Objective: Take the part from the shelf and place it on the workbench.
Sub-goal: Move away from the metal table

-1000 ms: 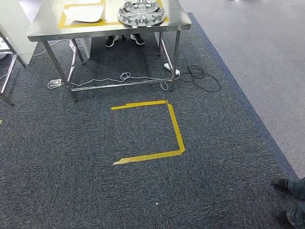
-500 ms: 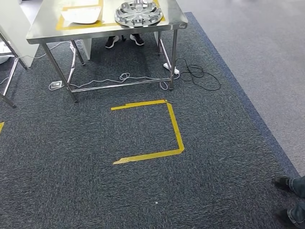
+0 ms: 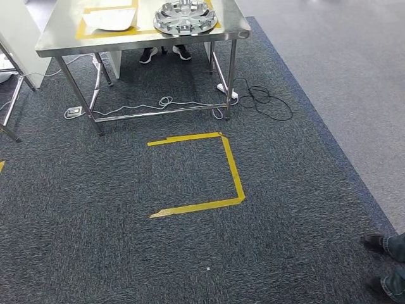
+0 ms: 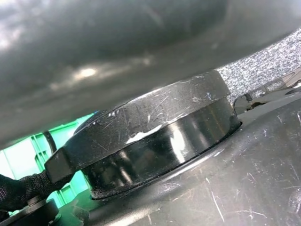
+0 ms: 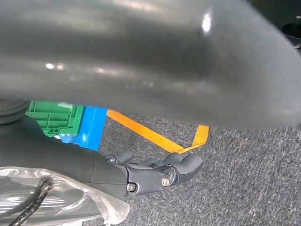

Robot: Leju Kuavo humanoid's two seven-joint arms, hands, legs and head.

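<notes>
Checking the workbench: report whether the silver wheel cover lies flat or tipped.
Flat: the wheel cover rests level on the workbench top, face up.

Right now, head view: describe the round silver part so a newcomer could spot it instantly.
Find the steel workbench at the far edge of the dark carpet, beyond the yellow floor tape. The round silver part lies on its right end, within a yellow-taped area. Unlike the flat white sheet to its left, it is circular, shiny and spoked like a hubcap.

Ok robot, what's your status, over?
Right robot hand hangs above the carpet, holding nothing. Silver wheel cover lies on the workbench. Person's shoes stand at the right; cables lie beside the bench.
</notes>
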